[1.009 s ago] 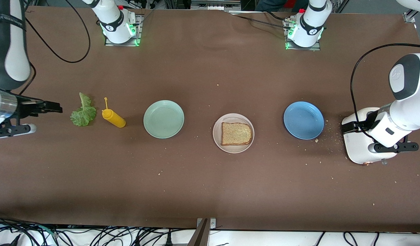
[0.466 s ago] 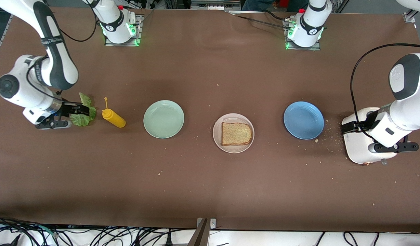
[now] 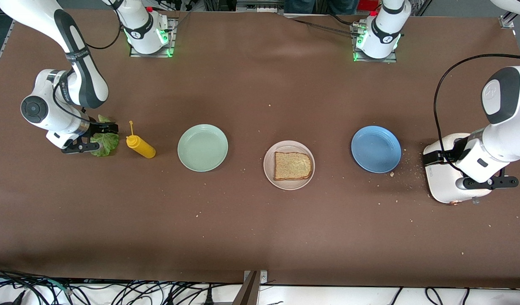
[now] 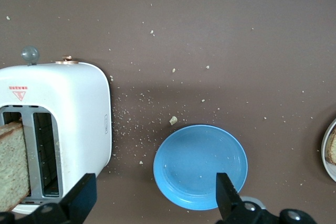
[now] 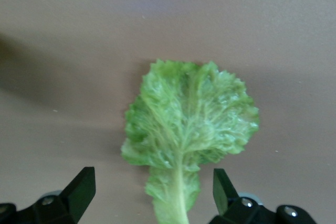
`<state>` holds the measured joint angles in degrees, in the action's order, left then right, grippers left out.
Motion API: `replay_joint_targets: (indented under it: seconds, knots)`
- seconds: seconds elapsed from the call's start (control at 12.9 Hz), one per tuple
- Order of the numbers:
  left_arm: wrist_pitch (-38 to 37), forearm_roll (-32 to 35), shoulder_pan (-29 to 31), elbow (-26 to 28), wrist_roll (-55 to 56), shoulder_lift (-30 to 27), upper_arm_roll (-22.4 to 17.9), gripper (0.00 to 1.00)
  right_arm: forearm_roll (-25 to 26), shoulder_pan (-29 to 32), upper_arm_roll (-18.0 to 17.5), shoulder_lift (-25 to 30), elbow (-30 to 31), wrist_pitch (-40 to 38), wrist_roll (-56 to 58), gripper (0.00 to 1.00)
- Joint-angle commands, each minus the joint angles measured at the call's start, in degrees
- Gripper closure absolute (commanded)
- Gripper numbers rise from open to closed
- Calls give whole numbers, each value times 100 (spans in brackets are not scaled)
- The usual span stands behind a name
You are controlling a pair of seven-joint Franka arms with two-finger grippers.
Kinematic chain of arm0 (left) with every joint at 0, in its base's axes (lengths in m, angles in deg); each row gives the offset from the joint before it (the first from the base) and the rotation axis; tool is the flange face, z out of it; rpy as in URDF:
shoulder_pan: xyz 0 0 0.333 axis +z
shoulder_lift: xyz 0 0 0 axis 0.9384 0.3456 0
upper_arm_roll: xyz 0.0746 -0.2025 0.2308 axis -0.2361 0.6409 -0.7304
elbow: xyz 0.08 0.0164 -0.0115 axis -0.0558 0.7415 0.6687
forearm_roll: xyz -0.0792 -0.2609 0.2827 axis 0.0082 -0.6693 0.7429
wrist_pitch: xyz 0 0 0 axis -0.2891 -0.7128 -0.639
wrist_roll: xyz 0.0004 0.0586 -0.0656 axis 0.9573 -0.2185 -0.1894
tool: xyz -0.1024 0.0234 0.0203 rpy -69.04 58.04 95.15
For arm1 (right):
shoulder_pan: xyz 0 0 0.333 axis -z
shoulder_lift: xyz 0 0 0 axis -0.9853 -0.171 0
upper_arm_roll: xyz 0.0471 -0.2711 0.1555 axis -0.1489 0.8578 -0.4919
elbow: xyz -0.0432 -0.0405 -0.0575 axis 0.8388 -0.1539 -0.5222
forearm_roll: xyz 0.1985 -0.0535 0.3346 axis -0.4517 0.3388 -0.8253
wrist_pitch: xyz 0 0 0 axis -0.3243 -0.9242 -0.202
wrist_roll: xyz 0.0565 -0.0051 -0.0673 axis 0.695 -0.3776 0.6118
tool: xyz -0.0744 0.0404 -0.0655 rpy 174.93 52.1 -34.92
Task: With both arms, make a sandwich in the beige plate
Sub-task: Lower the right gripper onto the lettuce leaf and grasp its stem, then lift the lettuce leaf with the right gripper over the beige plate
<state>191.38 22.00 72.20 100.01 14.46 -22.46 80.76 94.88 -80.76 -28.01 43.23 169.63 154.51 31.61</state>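
One slice of brown toast [image 3: 292, 165] lies on the beige plate [image 3: 289, 144] mid-table. A second slice [image 4: 11, 166] stands in a slot of the white toaster [image 3: 444, 188]. The green lettuce leaf [image 3: 105, 144] lies flat at the right arm's end of the table. My right gripper [image 3: 102, 129] is open low over the leaf; in the right wrist view [image 5: 152, 195] its fingers stand either side of the leaf's stem [image 5: 176, 198], apart from it. My left gripper [image 3: 433, 157] is open and empty above the toaster's edge; its wrist view [image 4: 156, 203] shows the toaster [image 4: 68, 119].
A yellow mustard bottle [image 3: 140, 146] lies close beside the lettuce. A mint-green plate [image 3: 203, 147] sits between the bottle and the beige plate. A blue plate [image 3: 375, 148] sits between the beige plate and the toaster, also in the left wrist view [image 4: 200, 166]. Crumbs lie around the toaster.
My right arm has swung in from the table's end and come down over the lettuce leaf. The left arm has not moved.
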Motion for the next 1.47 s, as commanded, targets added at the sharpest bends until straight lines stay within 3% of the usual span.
replay_joint_targets:
  seconds: [0.0,0.08,0.16,0.39,0.85,1.01,1.24,1.4]
  knots:
    - [-28,205,-23,-14,102,-23,20,0,173,148,-76,-254,55,302,57,1]
    - [-28,205,-23,-14,102,-23,20,0,173,140,-33,-438,46,443,57,5]
    - [-28,214,-23,-14,102,-31,20,0,173,139,-32,-519,46,540,57,21]
    - [-28,205,-23,-14,102,-23,20,0,173,113,-32,-528,46,523,57,100]
    - [-28,205,-23,-14,102,-23,20,0,173,8,126,-301,-198,297,303,100]
    - [-28,205,-23,-5,102,-23,20,0,182,-36,126,-212,-872,-649,407,100]
    - [-28,205,-32,-5,102,-23,20,0,199,-80,56,-238,-2463,-2592,435,100]
    - [-28,205,-23,-5,102,-23,20,0,199,-133,-276,-229,-3254,-3367,426,100]
